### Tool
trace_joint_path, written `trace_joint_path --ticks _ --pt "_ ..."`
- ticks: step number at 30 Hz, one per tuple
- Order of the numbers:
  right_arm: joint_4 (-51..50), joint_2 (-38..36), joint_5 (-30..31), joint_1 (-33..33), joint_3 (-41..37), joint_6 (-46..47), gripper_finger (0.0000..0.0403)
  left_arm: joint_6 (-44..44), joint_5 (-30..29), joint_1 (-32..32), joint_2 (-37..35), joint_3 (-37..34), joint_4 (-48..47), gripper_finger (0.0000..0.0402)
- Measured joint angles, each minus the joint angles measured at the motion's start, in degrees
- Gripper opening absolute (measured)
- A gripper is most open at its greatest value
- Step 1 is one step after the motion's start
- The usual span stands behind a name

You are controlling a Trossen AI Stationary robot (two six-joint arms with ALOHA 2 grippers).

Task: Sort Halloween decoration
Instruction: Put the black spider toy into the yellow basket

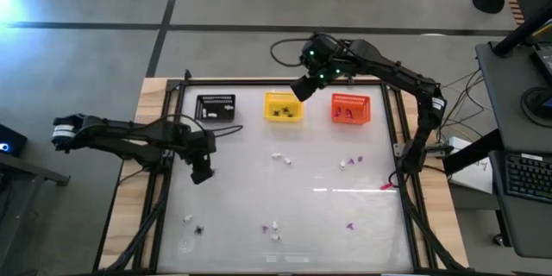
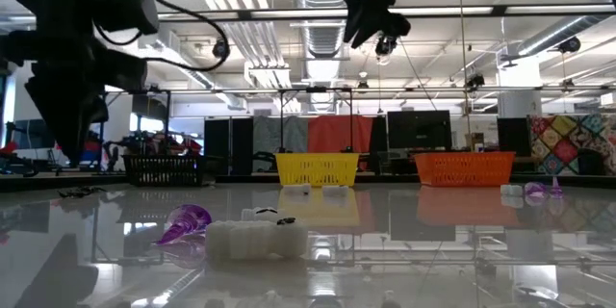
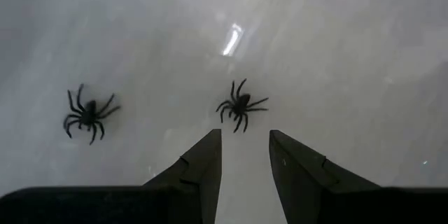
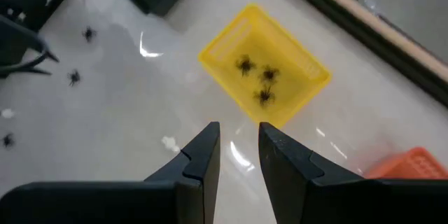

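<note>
Below left pincer (image 3: 245, 150): spider (image 3: 240, 103), seemingly diagonal.

Left fingers (image 3: 203, 175): one spider off to the left, one spider (image 3: 241, 103) just ahead of the tips. Right fingers (image 4: 203, 157): clear air, yellow basket (image 4: 210, 49) ahead below.

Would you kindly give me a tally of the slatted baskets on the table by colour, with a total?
Black basket: 1
Yellow basket: 1
Orange basket: 1
Total: 3
</note>
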Motion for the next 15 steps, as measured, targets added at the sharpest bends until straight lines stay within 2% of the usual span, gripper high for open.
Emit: trace_joint_path --ticks 8,15 --pt "-1.2 0.0 0.0 4.1 0.0 0.7 0.0085 -0.3 -1.2 0.0 7.0 0.0 1.8 0.0103" --pt "-1.2 0.0 0.0 6.4 0.0 1.6 0.0089 0.9 -1.1 -0.2 10.1 0.0 5.0 0.0103"
